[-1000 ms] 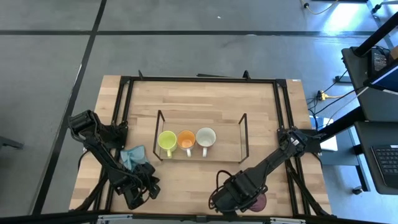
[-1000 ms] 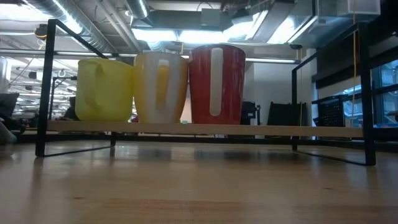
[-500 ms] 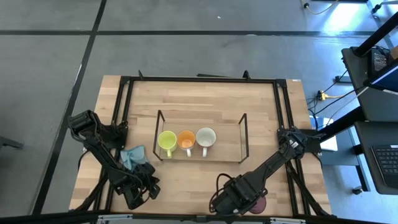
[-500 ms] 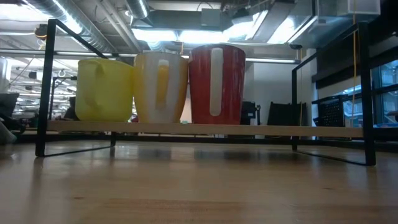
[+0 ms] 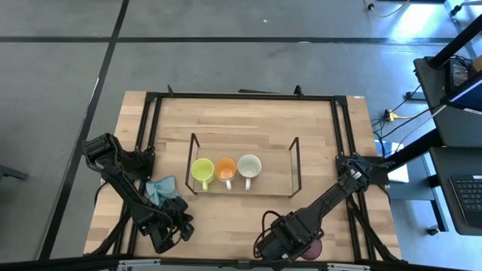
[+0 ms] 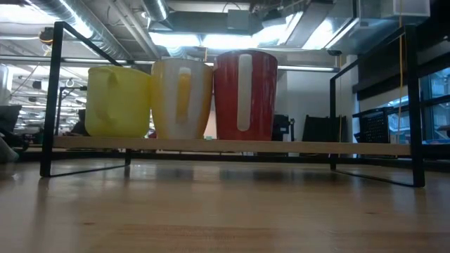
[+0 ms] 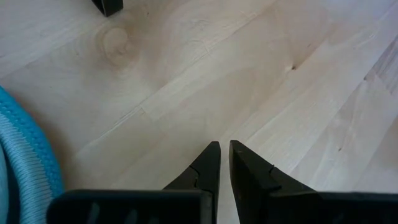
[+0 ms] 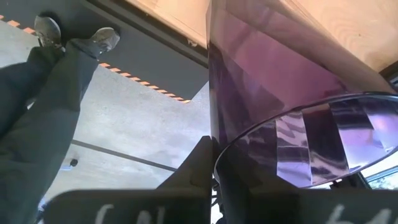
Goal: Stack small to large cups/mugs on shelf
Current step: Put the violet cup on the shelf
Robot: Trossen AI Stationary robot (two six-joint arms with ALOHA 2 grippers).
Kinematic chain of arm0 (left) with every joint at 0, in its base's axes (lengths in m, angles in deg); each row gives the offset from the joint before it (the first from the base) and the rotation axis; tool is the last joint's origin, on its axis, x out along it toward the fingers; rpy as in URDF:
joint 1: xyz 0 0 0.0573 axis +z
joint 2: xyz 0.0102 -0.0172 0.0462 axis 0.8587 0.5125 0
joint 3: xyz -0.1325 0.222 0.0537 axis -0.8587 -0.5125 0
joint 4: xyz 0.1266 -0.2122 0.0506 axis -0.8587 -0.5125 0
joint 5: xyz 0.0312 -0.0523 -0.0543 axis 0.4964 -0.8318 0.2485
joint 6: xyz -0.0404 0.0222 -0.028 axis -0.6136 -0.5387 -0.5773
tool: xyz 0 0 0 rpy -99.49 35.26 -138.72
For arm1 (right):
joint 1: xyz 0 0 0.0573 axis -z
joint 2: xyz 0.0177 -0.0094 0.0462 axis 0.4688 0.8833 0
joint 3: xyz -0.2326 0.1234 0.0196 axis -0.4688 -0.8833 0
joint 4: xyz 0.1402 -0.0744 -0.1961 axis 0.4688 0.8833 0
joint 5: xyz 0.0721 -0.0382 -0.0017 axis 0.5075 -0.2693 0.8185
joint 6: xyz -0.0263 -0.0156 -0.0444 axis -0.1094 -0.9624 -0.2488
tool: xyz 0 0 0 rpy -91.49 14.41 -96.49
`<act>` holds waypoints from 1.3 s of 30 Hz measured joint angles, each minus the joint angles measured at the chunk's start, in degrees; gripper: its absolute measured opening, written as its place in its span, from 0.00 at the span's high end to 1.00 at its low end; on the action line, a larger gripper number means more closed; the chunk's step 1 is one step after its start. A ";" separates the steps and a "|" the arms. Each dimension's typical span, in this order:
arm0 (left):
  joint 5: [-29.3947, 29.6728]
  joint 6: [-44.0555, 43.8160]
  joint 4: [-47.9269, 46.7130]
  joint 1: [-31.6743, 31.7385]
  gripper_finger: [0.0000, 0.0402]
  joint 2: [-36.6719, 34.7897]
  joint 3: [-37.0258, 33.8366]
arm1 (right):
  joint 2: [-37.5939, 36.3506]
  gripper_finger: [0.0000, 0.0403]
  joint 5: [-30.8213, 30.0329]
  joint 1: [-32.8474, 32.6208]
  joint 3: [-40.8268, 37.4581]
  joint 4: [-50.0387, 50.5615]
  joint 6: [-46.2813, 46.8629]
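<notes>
Three mugs stand abreast on the black wire shelf (image 5: 294, 162): yellow-green (image 5: 201, 170), orange (image 5: 225, 168) and white (image 5: 249, 165). In the low view they show as yellow (image 6: 118, 102), cream (image 6: 181, 98) and red (image 6: 245, 95). My right gripper (image 5: 285, 237) is shut on the dark purple cup (image 5: 311, 246) at the table's near edge, right of centre. My left gripper (image 5: 170, 229) is shut and empty near the near left edge. It hovers over bare wood (image 7: 219, 146) beside the light blue cloth (image 5: 160, 188). My right gripper holds the purple cup by its wall at the rim (image 8: 214, 155). One finger (image 8: 198, 163) is outside the wall, and the other shows dimly through the translucent wall, inside. The cup's body (image 8: 280, 74) reaches away from the fingers. I cannot tell whether it rests on the table.
A larger black metal frame (image 5: 241, 96) runs around the tabletop. The right part of the shelf (image 5: 275, 169) holds no mug. A person's legs and shoes (image 8: 43, 68) show on the floor beyond the table's near edge.
My right gripper has shifted a little toward the table's near edge with the purple cup. The mugs on the shelf and my left arm have kept still.
</notes>
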 joint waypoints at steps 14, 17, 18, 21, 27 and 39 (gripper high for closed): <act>0.01 1.08 0.00 0.00 0.93 0.00 0.00 | 0.00 0.96 -1.55 -0.28 0.00 0.27 3.83; 0.01 1.06 0.00 0.00 0.93 0.00 0.00 | 0.00 0.96 -1.55 -0.28 0.00 0.22 4.86; 0.01 1.08 0.00 0.00 0.93 0.00 0.00 | 0.00 0.96 -1.55 -0.28 0.00 0.18 5.08; 0.01 1.06 0.00 0.00 0.93 0.00 0.00 | 0.00 0.96 -1.53 -0.28 0.00 -0.19 5.29; 0.01 1.06 0.00 -0.02 0.93 0.00 0.00 | 0.00 0.96 -1.52 -0.43 0.00 -2.02 6.37; 0.03 1.37 0.00 -0.02 0.93 0.00 0.00 | -0.02 0.88 -1.52 -0.52 0.00 -2.22 6.34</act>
